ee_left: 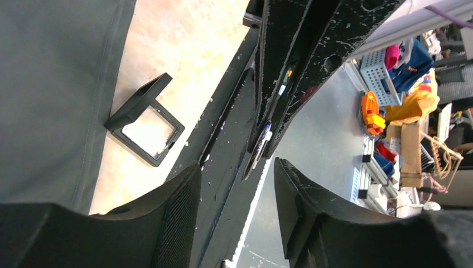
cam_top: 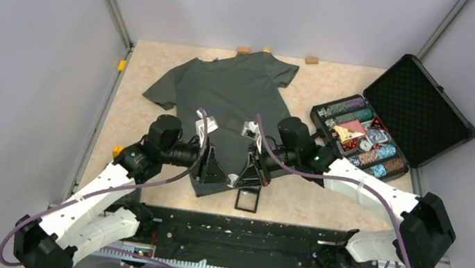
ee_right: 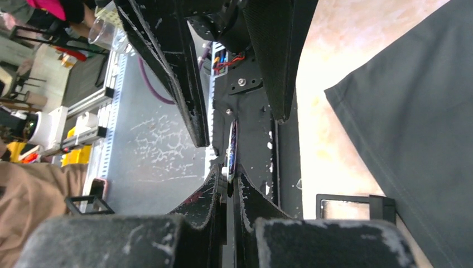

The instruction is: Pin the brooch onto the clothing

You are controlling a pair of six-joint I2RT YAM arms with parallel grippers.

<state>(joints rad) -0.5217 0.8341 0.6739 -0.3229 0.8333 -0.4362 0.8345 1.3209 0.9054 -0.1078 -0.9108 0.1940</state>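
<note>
The dark grey-green T-shirt (cam_top: 233, 91) lies flat on the table, neck away from me; it also shows in the left wrist view (ee_left: 50, 84) and the right wrist view (ee_right: 413, 111). My right gripper (cam_top: 252, 171) (ee_right: 228, 170) is shut on the brooch (ee_right: 231, 146), seen edge-on, blue and silvery, and holds it above the shirt's near hem. My left gripper (cam_top: 217, 168) (ee_left: 237, 167) is open and faces the right one tip to tip. The brooch (ee_left: 259, 146) hangs just ahead of its spread fingers, apart from them. In the top view the brooch (cam_top: 233, 179) is a small silvery spot between the two grippers.
A small black square frame (cam_top: 248, 199) (ee_left: 146, 125) (ee_right: 351, 205) lies on the table just off the shirt's near hem. An open black case of poker chips (cam_top: 391, 120) stands at the right. The black mounting rail (cam_top: 241, 236) runs along the near edge.
</note>
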